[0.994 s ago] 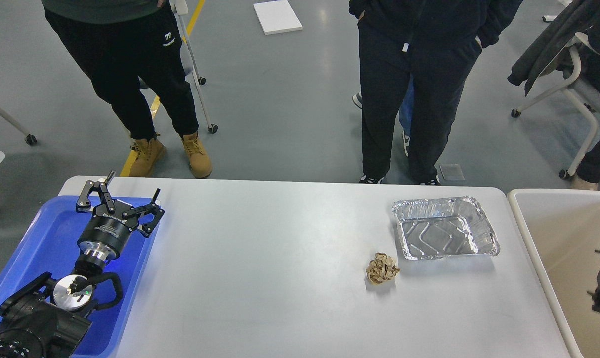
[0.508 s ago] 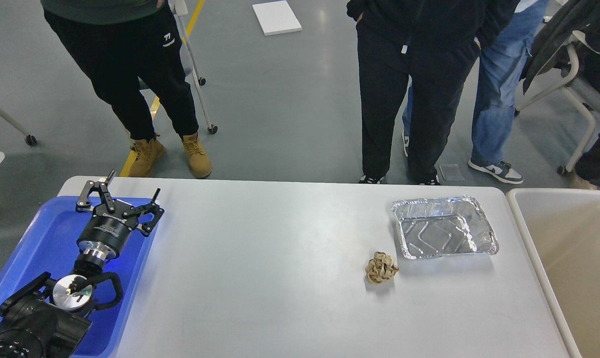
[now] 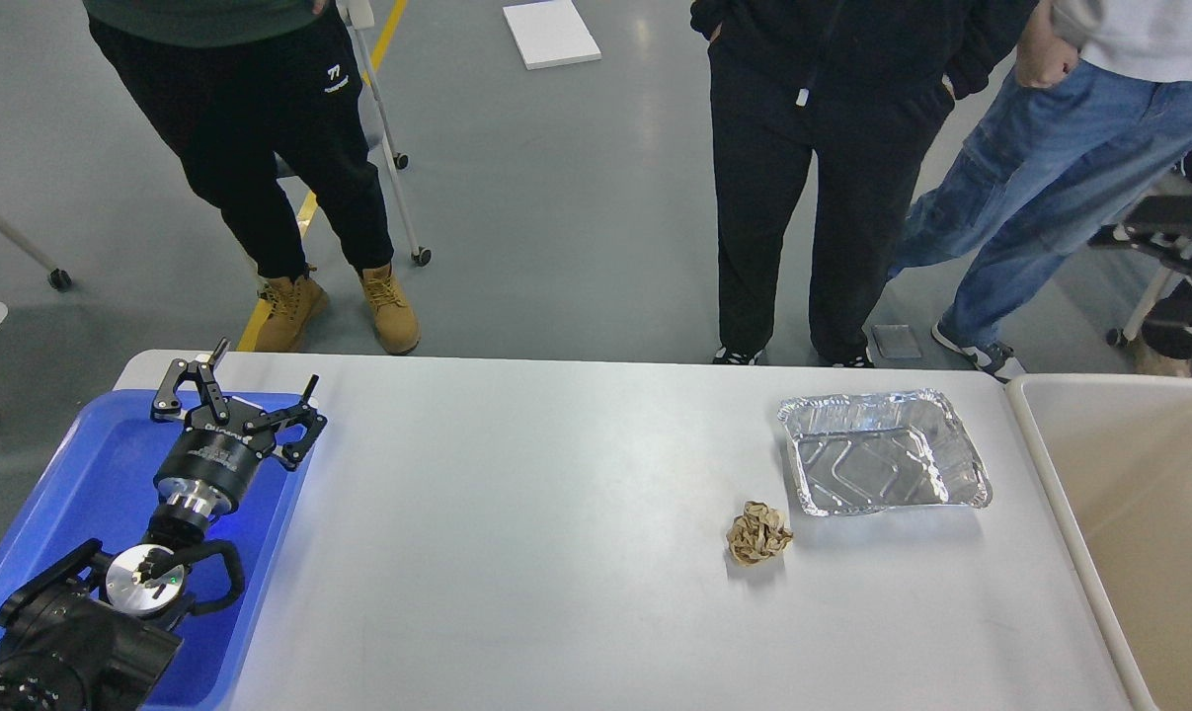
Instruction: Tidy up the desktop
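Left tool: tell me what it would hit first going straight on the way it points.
The left tool, open above the blue tray, points up and away past the desktop far edge. Nothing shows directly ahead; beyond lie floor and a bystander's tan boots, though depth is unclear.

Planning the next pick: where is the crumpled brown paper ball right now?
In the head view, the paper ball lies on the desktop, right of center, just off the near-left corner of the empty foil tray.
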Tool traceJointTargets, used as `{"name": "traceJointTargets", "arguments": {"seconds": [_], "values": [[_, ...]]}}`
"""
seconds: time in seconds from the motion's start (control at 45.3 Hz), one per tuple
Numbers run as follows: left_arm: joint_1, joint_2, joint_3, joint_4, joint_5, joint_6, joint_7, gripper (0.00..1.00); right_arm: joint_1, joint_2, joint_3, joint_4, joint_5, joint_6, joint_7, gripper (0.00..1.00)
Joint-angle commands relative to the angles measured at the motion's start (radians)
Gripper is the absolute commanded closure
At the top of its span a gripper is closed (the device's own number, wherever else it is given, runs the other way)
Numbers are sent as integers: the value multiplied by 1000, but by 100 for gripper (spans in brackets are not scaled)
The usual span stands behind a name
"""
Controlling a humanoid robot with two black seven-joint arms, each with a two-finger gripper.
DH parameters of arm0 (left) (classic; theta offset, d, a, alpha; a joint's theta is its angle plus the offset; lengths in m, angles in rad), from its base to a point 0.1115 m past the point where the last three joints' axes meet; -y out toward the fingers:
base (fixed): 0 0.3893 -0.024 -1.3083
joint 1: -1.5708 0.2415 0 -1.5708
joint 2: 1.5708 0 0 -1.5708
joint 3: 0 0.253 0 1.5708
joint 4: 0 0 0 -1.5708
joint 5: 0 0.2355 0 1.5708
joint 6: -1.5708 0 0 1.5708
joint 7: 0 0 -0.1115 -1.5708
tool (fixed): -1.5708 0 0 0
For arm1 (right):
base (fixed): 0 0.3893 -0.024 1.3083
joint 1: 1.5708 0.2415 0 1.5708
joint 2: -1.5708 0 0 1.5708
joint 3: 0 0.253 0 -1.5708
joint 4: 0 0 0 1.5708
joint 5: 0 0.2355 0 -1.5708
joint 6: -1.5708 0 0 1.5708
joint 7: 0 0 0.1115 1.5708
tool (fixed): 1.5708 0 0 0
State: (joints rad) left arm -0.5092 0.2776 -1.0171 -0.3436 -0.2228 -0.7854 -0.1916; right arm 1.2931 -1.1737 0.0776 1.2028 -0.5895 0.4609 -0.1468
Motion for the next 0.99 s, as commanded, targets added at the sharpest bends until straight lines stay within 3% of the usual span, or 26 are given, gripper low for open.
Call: {"name": "traceJointTargets", "arguments": {"seconds": [0.0, 0.133, 0.199, 0.331, 0.53, 0.773, 0.972], "values": [[0, 0, 0, 0, 0, 0, 0, 0, 155, -12, -139, 129, -211, 97, 0, 0], [0, 0, 0, 0, 0, 0, 0, 0, 357, 63, -350, 126, -225, 120, 1, 0], [0, 0, 0, 0, 0, 0, 0, 0, 544, 147, -563, 121, -219, 114, 6, 0], [0, 0, 0, 0, 0, 0, 0, 0, 742, 311, -803, 115, -194, 107, 68, 0], [0, 0, 0, 0, 0, 0, 0, 0, 847, 505, -926, 113, -104, 96, 76, 0], [0, 0, 0, 0, 0, 0, 0, 0, 951, 652, -1052, 139, -50, 107, 82, 0], [0, 0, 0, 0, 0, 0, 0, 0, 1038, 761, -1147, 195, 52, 110, 125, 0]]}}
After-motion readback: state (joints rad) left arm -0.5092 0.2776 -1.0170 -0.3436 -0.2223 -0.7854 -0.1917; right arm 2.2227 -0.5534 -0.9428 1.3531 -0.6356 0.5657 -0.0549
